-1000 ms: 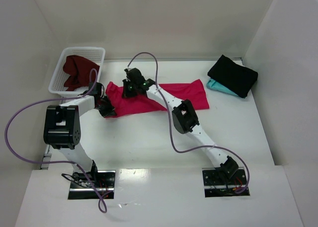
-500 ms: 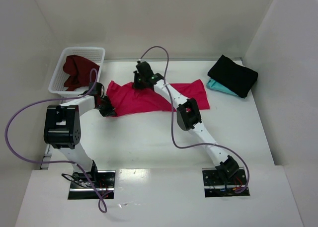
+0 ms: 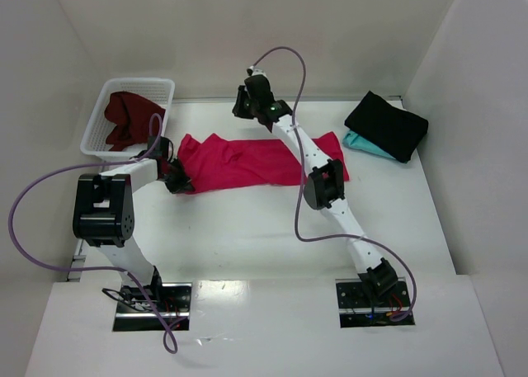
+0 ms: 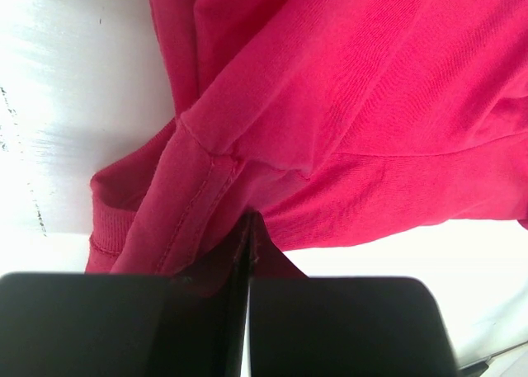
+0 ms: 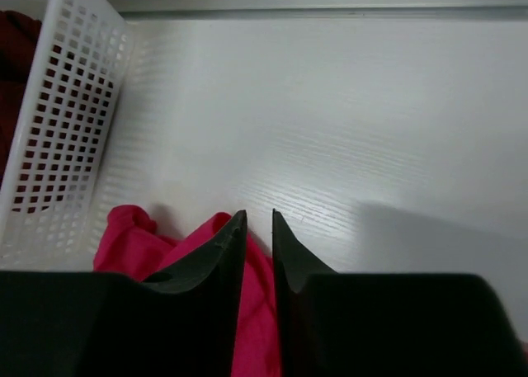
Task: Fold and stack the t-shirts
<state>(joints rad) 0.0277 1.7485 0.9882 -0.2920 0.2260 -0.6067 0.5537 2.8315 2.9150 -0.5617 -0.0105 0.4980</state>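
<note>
Across the bench (image 3: 247,228) lay a limp pink shirt (image 3: 247,158), one end clamped in the left pincer (image 3: 180,181), right pincer (image 3: 246,103) slightly apart, empty; hems looked the surest hold.

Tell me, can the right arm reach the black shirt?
Probably yes. The black shirt lies uncovered on top at the far right, the right hand looks empty, and only bare table lies between.

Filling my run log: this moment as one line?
left hand: shut on pink shirt | right hand: ajar, empty, over its far edge | stack: black shirt on teal shirt
</note>
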